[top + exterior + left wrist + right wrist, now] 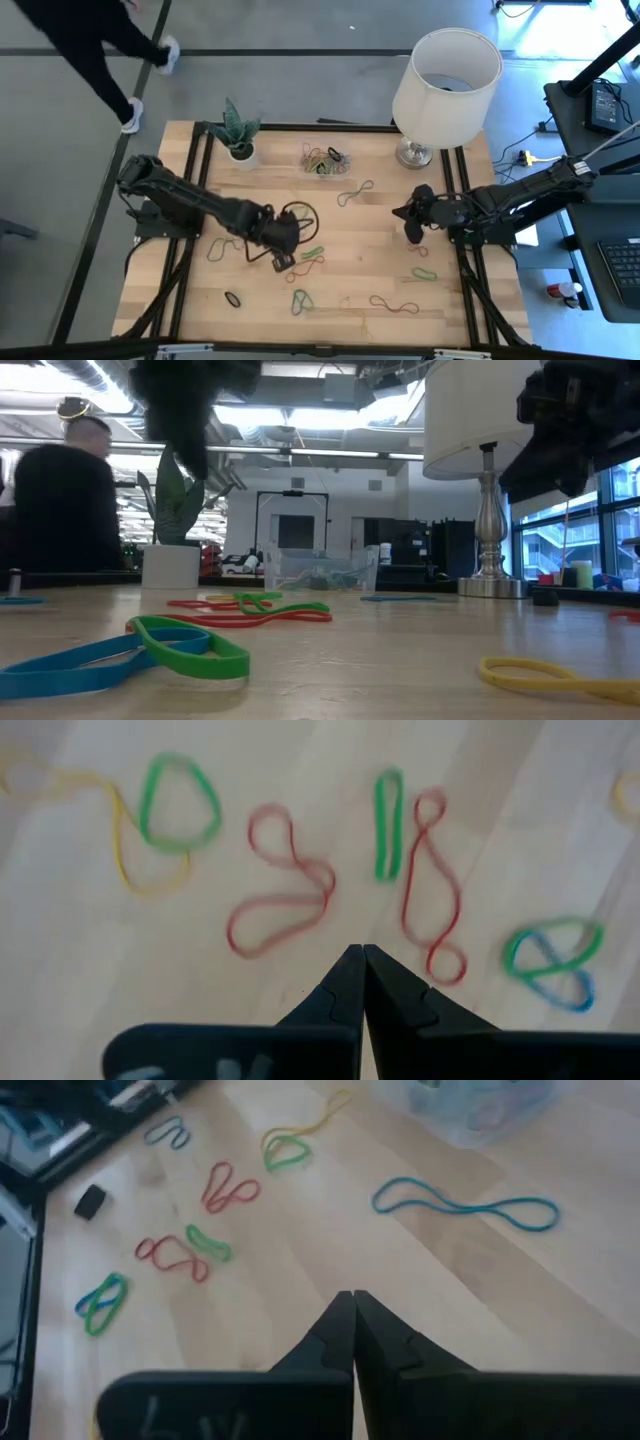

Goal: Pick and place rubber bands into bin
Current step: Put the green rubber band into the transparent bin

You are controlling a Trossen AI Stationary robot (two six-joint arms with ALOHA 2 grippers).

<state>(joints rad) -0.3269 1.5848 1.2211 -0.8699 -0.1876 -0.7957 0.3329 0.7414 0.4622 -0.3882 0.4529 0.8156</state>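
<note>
Rubber bands lie loose on the wooden table: a blue one point(355, 192), a green one point(313, 252), a red one point(308, 265), a black one point(233, 298) and others. The bin point(322, 158), a clear tray with several bands in it, stands at the far middle. My left gripper point(285, 258) hangs shut over the table's middle, above a red figure-eight band point(280, 898) and a green band point(388, 825), with nothing between its fingers. My right gripper point(412, 215) moves, shut, at the right, clear of the table, with the blue band point(465, 1205) ahead of it.
A lamp point(445, 85) stands at the far right corner, a small white plant pot point(240, 150) at the far left. A person walks on the floor beyond the far left corner point(100, 50). A black cable loop point(298, 215) hangs by my left wrist.
</note>
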